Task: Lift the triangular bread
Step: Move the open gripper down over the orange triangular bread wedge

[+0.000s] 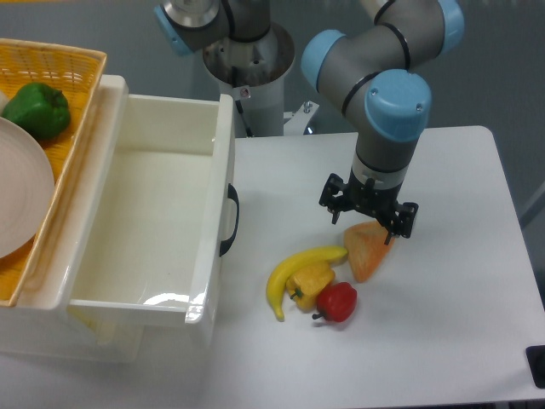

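Note:
The triangular bread (368,250) is an orange-tan wedge lying on the white table (443,324), right of the banana's tip. My gripper (369,217) hangs straight above its upper edge, the wrist pointing down. The fingertips are visible below the black gripper body; the jaws stand wide open, but I cannot tell whether they touch the bread.
A yellow banana (296,271), a small yellow pepper (310,281) and a red pepper (337,302) lie just left of and below the bread. A large white bin (217,196) stands at the left. Beyond it is a yellow basket (72,60) holding a green pepper (37,110) and a white plate (17,187).

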